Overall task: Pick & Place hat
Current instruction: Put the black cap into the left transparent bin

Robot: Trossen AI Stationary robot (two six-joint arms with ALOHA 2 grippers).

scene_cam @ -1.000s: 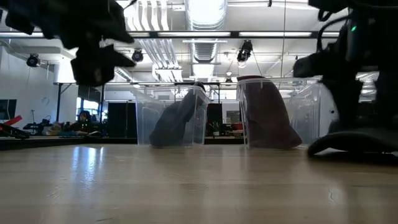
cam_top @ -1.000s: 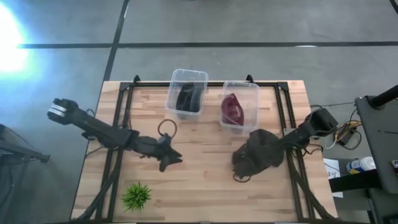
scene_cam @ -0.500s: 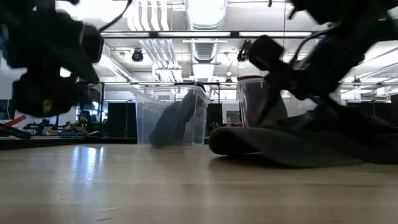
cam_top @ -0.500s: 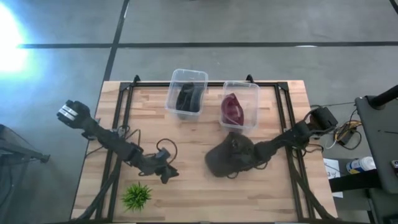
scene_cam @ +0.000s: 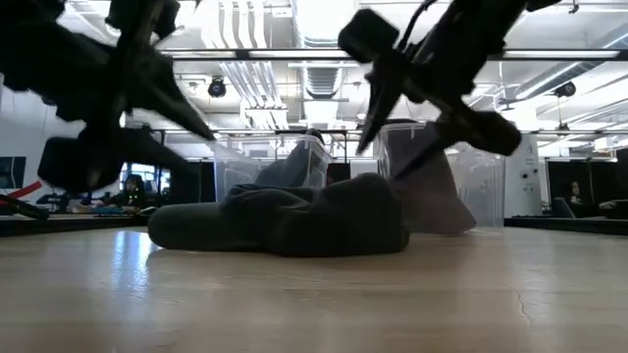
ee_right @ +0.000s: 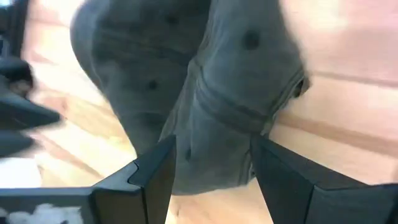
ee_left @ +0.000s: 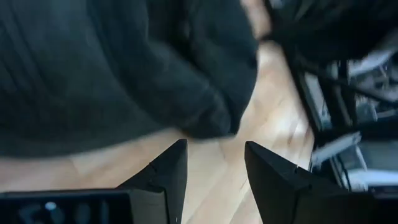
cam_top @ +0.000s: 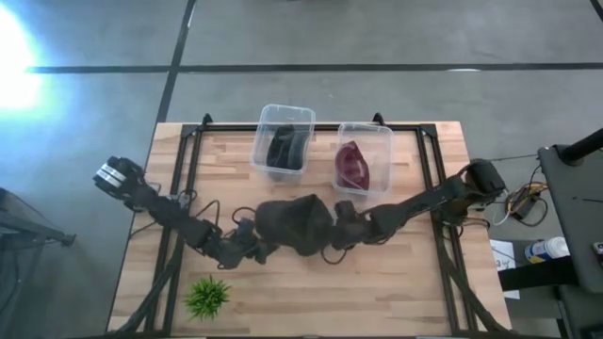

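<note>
A dark grey cap (cam_top: 294, 226) lies on the middle of the wooden table, its underside on the boards; the low view shows the cap (scene_cam: 285, 221) low and flat. My right gripper (cam_top: 344, 229) reaches in from the table's right, and the cap (ee_right: 186, 68) fills the gap between its fingers in the right wrist view. My left gripper (cam_top: 264, 250) sits just near-left of the cap, fingers slightly apart over bare wood, with the cap's edge (ee_left: 211, 124) in front of them and nothing between them. My right gripper has the cap's right-hand edge, a seamed panel with eyelets (ee_right: 214, 140), between its two fingers. It comes slanting down from the table's right. The cap rests on the table rather than hanging. How far back the cloth reaches I cannot see.
Two clear bins stand at the far side: one holds a black hat (cam_top: 285, 143), the other a maroon hat (cam_top: 355, 167). A small green plant (cam_top: 207, 297) sits near the left near corner. Black frame rails (cam_top: 184, 188) run along both table sides.
My right gripper has swept from the table's right side toward the left, dragging the cap along the boards to the middle. The cap has turned and flattened as it slid. My left gripper has dropped lower and now sits against the cap's near-left side.
</note>
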